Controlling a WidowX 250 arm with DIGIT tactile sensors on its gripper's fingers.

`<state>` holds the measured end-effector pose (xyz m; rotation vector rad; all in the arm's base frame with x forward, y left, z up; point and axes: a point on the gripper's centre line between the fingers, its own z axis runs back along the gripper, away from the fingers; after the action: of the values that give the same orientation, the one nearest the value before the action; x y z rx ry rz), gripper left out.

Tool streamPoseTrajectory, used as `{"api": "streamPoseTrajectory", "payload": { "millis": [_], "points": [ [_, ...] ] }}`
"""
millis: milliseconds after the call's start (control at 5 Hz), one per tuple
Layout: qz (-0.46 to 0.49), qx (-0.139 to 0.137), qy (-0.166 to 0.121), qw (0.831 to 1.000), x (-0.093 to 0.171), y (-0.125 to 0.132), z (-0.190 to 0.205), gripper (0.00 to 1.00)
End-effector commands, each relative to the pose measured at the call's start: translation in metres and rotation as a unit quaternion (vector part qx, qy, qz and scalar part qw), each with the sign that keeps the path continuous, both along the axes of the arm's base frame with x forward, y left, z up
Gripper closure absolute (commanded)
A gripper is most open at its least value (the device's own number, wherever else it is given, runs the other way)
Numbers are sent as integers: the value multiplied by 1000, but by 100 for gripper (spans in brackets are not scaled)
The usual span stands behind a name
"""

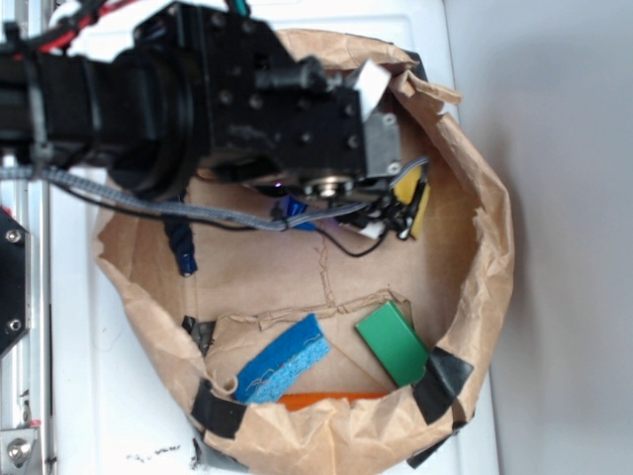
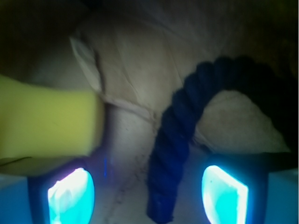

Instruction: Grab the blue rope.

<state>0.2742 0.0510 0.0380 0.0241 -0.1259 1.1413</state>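
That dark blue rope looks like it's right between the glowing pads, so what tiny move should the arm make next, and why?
Probably close the end effector. In the wrist view one leg of the blue rope runs between the two fingers, which stand apart on either side of it, so squeezing should catch it. How far above the paper it sits is unclear.

Between the open fingers (image 2: 70,196) lay the rope (image 2: 175,140), with bare paper on both sides. A yellow sponge (image 2: 46,119) crowded the left finger. The bag wall (image 1: 490,198) closed round the arm.
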Motion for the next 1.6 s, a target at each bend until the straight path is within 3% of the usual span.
{"api": "streamPoseTrajectory", "payload": {
  "millis": [0,200,400,600,1000,1200,1400],
  "points": [
    [-19,-27,-31,999,-3,17,0,0],
    [-6,-5,-24,1000,9,10,-11,0],
    [15,15,-28,999,14,3,-22,100],
    [27,42,-36,998,18,-2,-30,100],
    [31,34,-64,997,11,0,-18,100],
    [-28,41,-61,997,8,-6,9,100],
    [-69,29,-37,996,5,-12,57,100]
  ]
}}
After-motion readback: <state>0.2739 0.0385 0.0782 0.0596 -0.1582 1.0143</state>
